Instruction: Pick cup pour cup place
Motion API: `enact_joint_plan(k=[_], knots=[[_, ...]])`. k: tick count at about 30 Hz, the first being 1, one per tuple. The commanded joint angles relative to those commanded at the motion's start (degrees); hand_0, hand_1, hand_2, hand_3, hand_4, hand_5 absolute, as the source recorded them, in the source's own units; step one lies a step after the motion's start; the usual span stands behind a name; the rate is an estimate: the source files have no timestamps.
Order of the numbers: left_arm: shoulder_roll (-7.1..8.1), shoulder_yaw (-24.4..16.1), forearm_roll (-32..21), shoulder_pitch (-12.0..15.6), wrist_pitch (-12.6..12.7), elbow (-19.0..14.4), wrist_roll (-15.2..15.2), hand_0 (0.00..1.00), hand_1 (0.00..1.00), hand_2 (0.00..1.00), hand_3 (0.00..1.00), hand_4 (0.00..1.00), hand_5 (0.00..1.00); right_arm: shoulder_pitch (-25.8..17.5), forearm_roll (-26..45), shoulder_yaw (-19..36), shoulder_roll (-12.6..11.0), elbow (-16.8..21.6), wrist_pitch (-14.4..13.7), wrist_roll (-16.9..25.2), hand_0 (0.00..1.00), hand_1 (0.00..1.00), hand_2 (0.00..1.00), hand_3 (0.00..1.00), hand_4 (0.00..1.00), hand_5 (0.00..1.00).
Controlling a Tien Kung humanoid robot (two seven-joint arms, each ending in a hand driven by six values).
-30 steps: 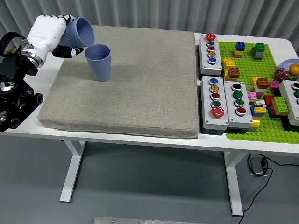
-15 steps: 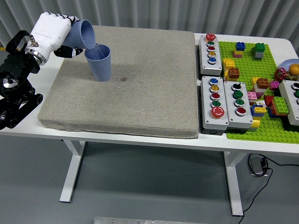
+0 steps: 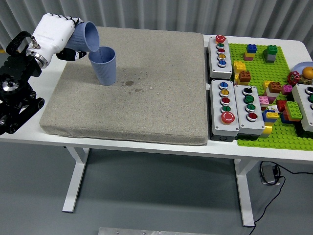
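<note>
My left hand (image 3: pixel 62 35), white-shelled, is shut on a blue cup (image 3: pixel 85 36) tipped on its side, its mouth facing right and down over a second blue cup (image 3: pixel 103 65). That second cup stands upright on the grey mat (image 3: pixel 132 98) near its back left corner. A thin stream of water runs from the tilted cup into the upright one. Small wet drops (image 3: pixel 138 84) speckle the mat just right of the standing cup. My right arm is out of the picture.
Right of the mat stand three grey button boxes (image 3: pixel 220 50) (image 3: pixel 225 107) (image 3: pixel 250 103). A green baseplate (image 3: pixel 274 98) with several coloured bricks fills the right end of the table. My black left arm (image 3: pixel 14 93) hangs over the table's left edge.
The held cup tipped further over the standing cup and water began to pour. Drops appeared on the mat to the right. My left arm shifted slightly right.
</note>
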Motion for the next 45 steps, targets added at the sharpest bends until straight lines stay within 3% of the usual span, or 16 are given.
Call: enact_joint_plan(k=[45], knots=[[1.82,8.6,2.7,-3.6,-0.4,0.0,2.4,0.484,0.499,0.538,0.569,0.764,0.257,0.2,0.7,-0.4,-0.3,0.0,-0.1,0.2,0.671,0.550,0.497,0.543,0.034,0.379]])
